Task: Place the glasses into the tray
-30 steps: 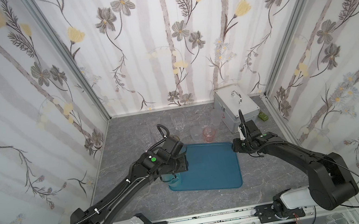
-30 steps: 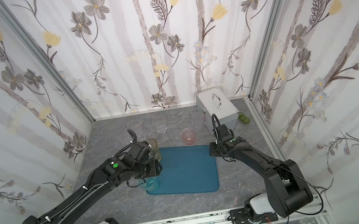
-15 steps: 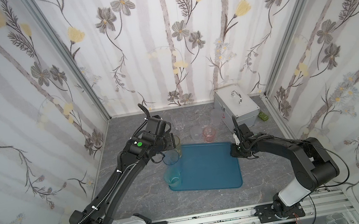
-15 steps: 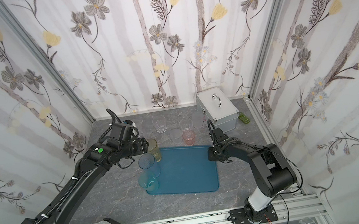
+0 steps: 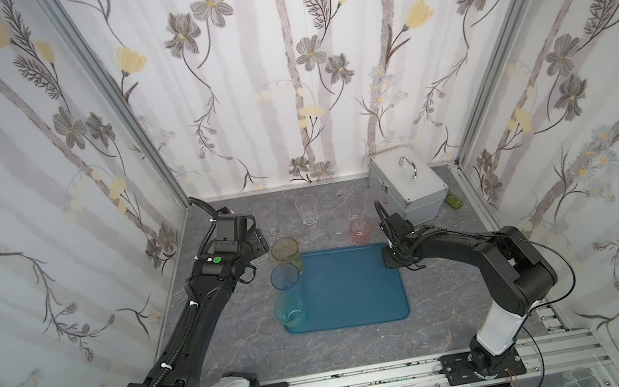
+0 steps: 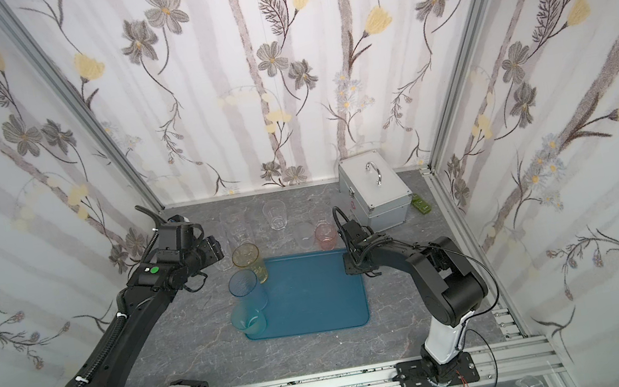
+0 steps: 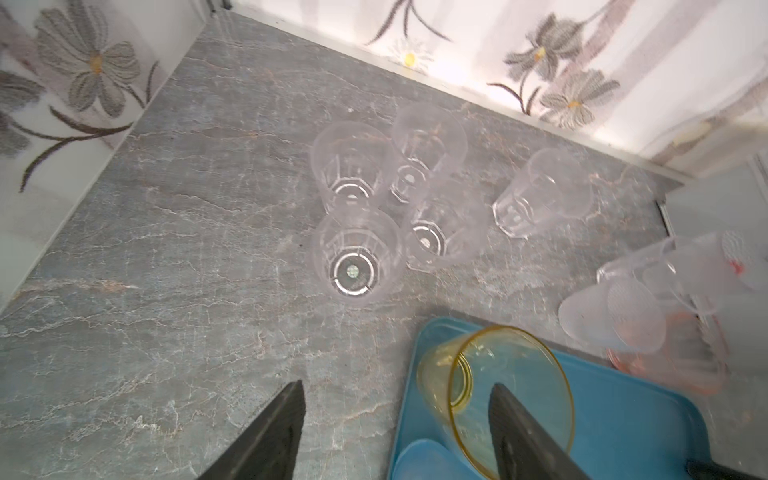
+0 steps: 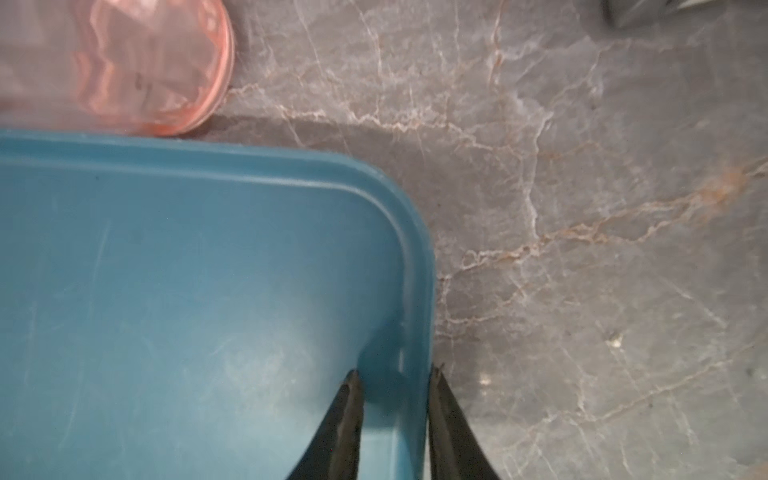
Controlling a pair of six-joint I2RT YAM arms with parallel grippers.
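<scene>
1. Glasses: three tinted tumblers [image 5: 285, 276] stand at the left edge of the flat teal-blue tray [image 5: 356, 288]; clear faceted ones [image 7: 353, 257] wait behind them.
2. Your left gripper [image 7: 397, 385] hangs spread and empty, facing them.
3. Your right gripper [image 8: 395, 374] straddles the tray's right rim, likely to steady it; I cannot tell if it is pinching.

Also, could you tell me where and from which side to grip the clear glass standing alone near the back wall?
Take the lone clear glass across its upper wall, under the rim, coming down from above. It stands upright, mouth up, apart from the other glasses, so the jaws can straddle it; it narrows toward the base, so a high hold likely seats better.
</scene>
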